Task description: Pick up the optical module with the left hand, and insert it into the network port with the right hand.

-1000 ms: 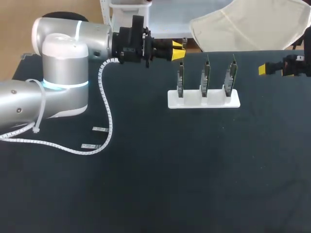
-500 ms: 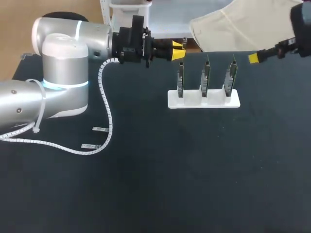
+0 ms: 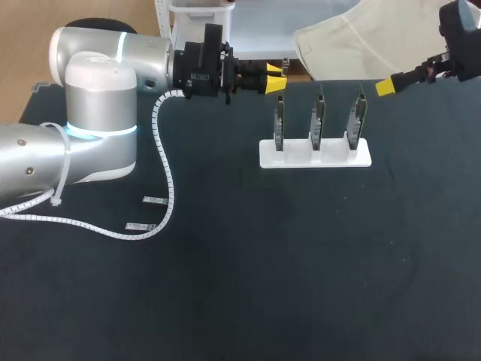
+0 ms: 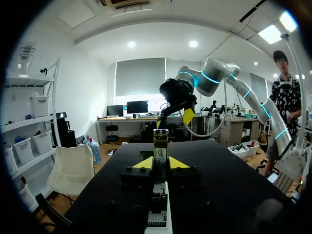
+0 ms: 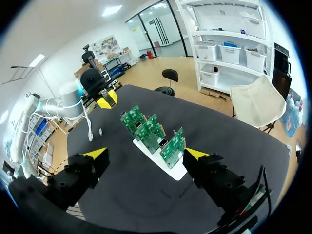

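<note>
Black tabletop [image 3: 301, 301] all the way across on my feed. Closest to me on it are two little pale strips [image 3: 154, 200], lying flat just beside the loop of white spiral-wrapped cable [image 3: 167, 177] that trails off my left arm [image 3: 98, 113]. Further back sits a white holder [image 3: 316, 156] with three green circuit boards [image 3: 318, 119] standing upright in a row, each apart from the next. Can't really make out the network port on any of them from here, too small. Left gripper [image 4: 161, 163] is up at the far side, about level with the top of the left-hand board and just beside it. Its yellow tips are clamped on the optical module [image 4: 161, 146] from both sides, and the module pokes out ahead of the fingers with its label facing the wrist cam. Right gripper [image 5: 146, 154] is off at the far right, raised over the table and apart from the right-hand board, fingers spread wide. From its wrist cam the holder and boards sit ahead of it, between the two yellow tips.
</note>
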Controlling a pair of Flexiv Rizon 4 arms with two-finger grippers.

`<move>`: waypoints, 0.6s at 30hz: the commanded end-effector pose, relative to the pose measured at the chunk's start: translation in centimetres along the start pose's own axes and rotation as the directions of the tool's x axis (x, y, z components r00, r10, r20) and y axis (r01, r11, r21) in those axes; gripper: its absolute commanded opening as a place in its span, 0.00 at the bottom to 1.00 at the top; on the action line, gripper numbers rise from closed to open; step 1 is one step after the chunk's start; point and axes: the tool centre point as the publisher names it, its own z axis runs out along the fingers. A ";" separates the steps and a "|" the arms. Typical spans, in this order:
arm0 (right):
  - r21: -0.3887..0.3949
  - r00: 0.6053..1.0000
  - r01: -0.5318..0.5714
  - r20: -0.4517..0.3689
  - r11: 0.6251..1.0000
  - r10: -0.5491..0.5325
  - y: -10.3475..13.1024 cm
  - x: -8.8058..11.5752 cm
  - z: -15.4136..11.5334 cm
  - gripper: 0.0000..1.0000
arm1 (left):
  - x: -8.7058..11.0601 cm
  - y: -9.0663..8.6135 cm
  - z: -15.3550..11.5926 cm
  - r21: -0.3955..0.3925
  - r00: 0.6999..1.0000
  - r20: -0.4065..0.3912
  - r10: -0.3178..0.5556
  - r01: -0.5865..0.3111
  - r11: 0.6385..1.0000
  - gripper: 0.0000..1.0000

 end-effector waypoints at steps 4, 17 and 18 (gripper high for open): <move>-0.033 1.000 0.002 0.002 0.999 -0.002 -0.2 0.0 0.0 1.00 | 0.0 0.2 0.0 0.006 1.000 -0.002 0.000 0.000 1.000 0.00; -0.279 0.927 0.368 0.031 0.887 -0.375 5.0 -2.2 2.9 1.00 | 0.0 0.2 0.0 0.006 1.000 -0.002 0.000 0.000 1.000 0.00; -0.296 0.924 0.373 0.029 0.880 -0.382 5.2 -2.1 2.9 1.00 | 0.0 0.2 0.0 0.006 1.000 -0.002 0.000 0.000 1.000 0.00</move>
